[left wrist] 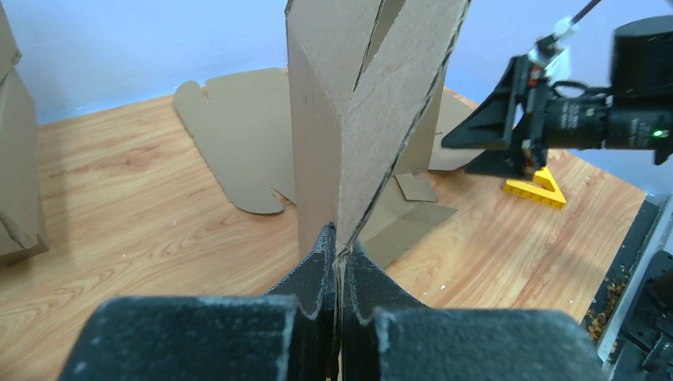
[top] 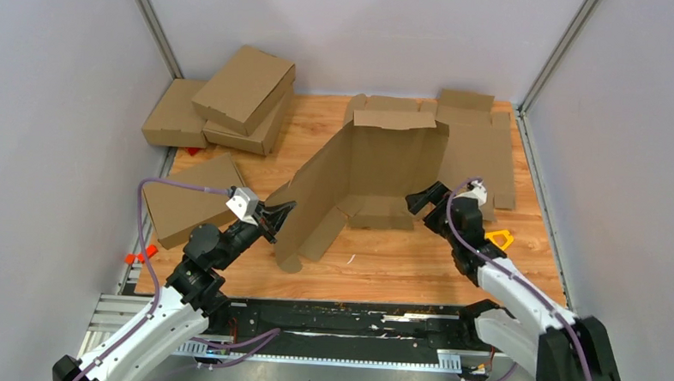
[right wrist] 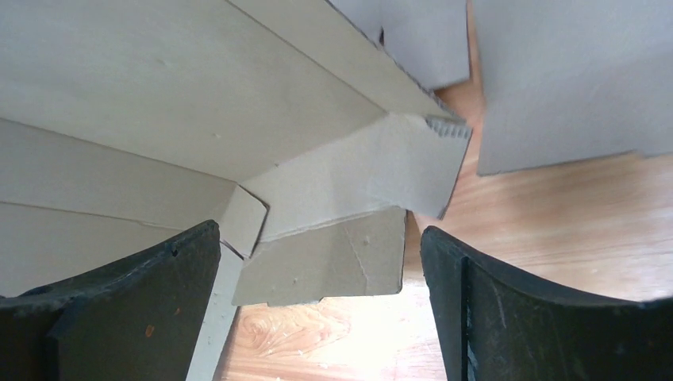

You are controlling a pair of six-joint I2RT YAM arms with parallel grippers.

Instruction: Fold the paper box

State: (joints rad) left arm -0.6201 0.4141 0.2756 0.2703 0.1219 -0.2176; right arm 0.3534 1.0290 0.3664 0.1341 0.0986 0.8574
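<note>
The paper box point(top: 369, 170) is a brown die-cut cardboard sheet standing partly folded in the middle of the table, with its panels raised. My left gripper point(top: 281, 214) is shut on the sheet's left edge. In the left wrist view the cardboard point(left wrist: 333, 103) rises straight out of the pinched left gripper point(left wrist: 340, 246). My right gripper point(top: 423, 199) is open at the sheet's lower right corner. In the right wrist view a small flap point(right wrist: 333, 266) hangs between the wide-apart fingers point(right wrist: 143, 309) without touching either.
Folded brown boxes point(top: 243, 96) are stacked at the back left. A folded cardboard box point(top: 191, 201) lies on the left and a flat blank point(top: 481, 145) at the back right. A yellow triangle point(top: 499, 240) sits by the right arm. Grey walls enclose the table.
</note>
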